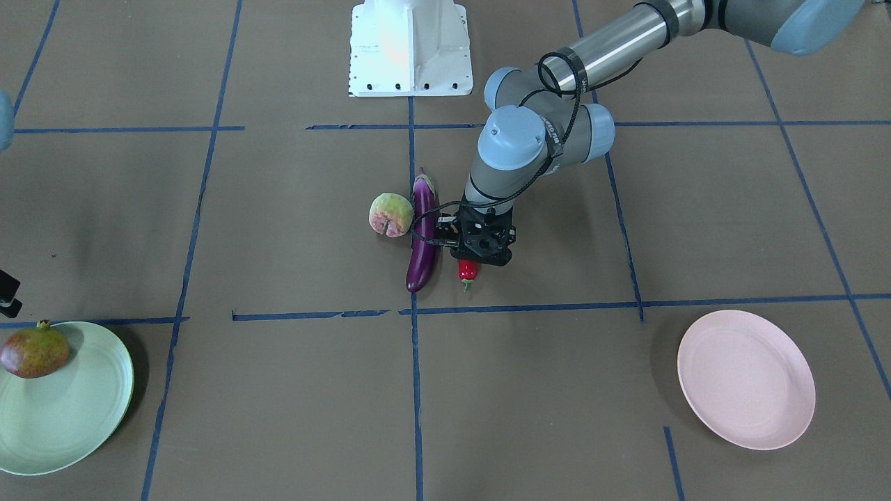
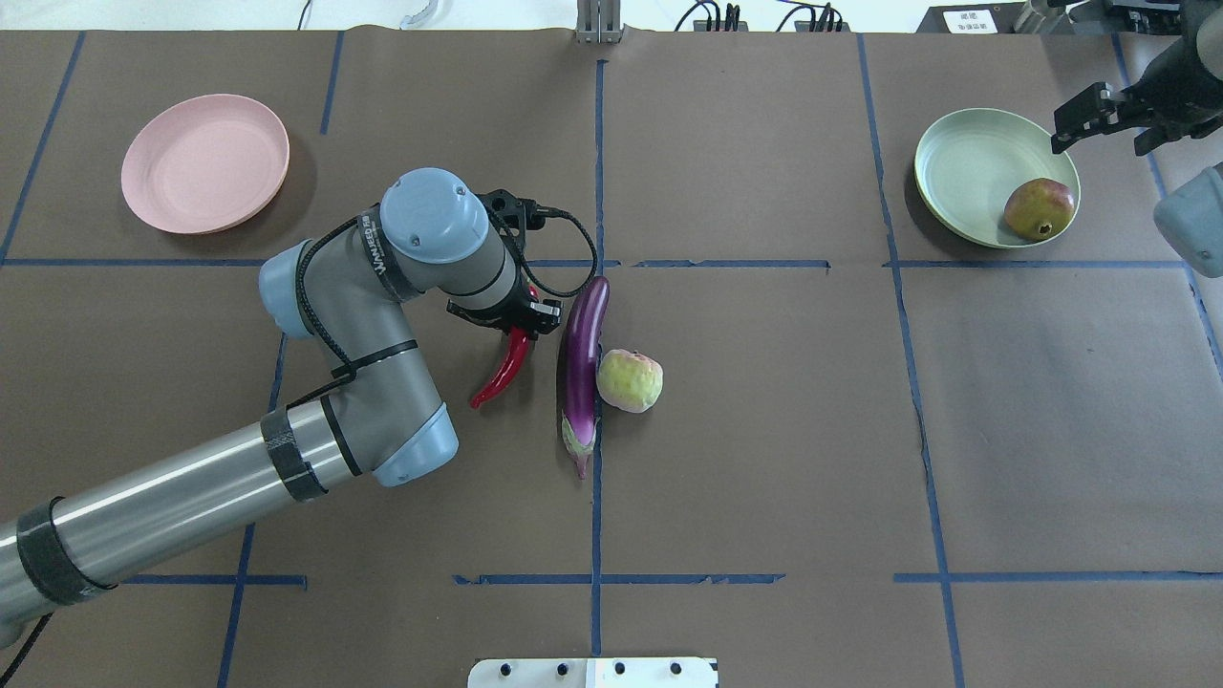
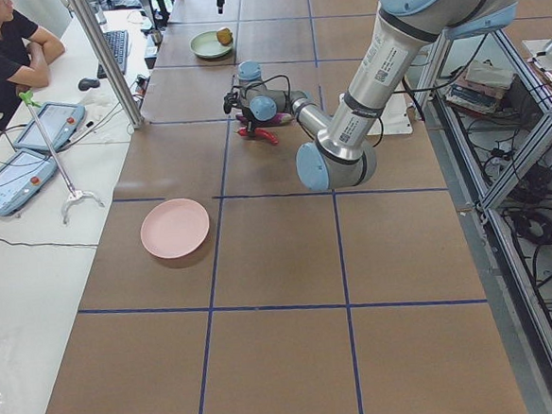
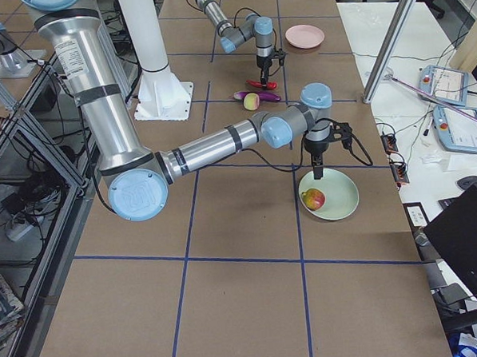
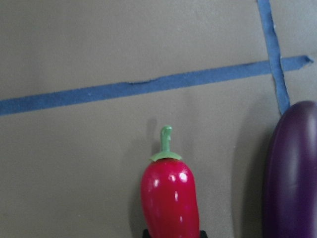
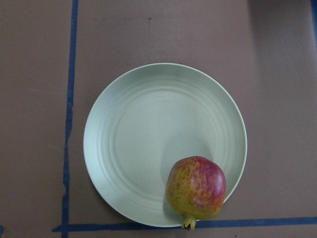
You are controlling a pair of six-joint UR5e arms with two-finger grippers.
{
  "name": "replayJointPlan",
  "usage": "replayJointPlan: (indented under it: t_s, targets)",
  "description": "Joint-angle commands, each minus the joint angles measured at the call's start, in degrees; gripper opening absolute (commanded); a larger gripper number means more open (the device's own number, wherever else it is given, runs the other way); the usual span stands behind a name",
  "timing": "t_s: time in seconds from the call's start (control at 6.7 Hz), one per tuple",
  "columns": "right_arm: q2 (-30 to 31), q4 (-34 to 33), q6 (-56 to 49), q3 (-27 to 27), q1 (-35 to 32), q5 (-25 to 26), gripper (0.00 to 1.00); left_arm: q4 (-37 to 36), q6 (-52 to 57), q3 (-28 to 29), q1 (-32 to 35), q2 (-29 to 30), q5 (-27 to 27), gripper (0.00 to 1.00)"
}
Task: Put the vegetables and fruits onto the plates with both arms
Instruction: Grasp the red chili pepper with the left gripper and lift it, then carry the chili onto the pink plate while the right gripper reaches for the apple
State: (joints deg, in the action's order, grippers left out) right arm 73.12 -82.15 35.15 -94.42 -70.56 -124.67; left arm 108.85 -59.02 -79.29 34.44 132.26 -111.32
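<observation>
Tallying, you have one placed: pomegranate (image 2: 1040,208) on the green plate (image 2: 960,162) under the spread right gripper (image 2: 1108,119). Left gripper (image 2: 521,325) clamps the chili pepper (image 2: 502,368) (pink plate (image 2: 205,162) well off); eggplant (image 2: 583,354) and peach (image 2: 630,380) lie beside it.

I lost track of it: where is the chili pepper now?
In the overhead view the chili pepper is left of centre, partly under the left gripper, with the eggplant just to its right.
</observation>
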Motion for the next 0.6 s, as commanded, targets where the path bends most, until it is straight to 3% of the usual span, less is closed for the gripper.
replayJointPlan:
  t_s: [0.0, 0.15, 0.45]
  targets:
    - [0.3, -4.1, 1.3, -6.3, 1.7, -2.0, 1.00, 0.0, 0.0, -3.1, 5.7, -0.5, 0.0, 0.00]
    - [0.2, -3.8, 6.6, -8.7, 5.1, -3.6, 1.00, -0.1, -0.3, -3.2, 9.6, -0.9, 0.0, 0.01]
    - [-1.7, -2.1, 24.7, -15.4, 18.7, -2.2, 1.00, -0.5, -0.2, -2.4, 19.3, -5.6, -0.5, 0.06]
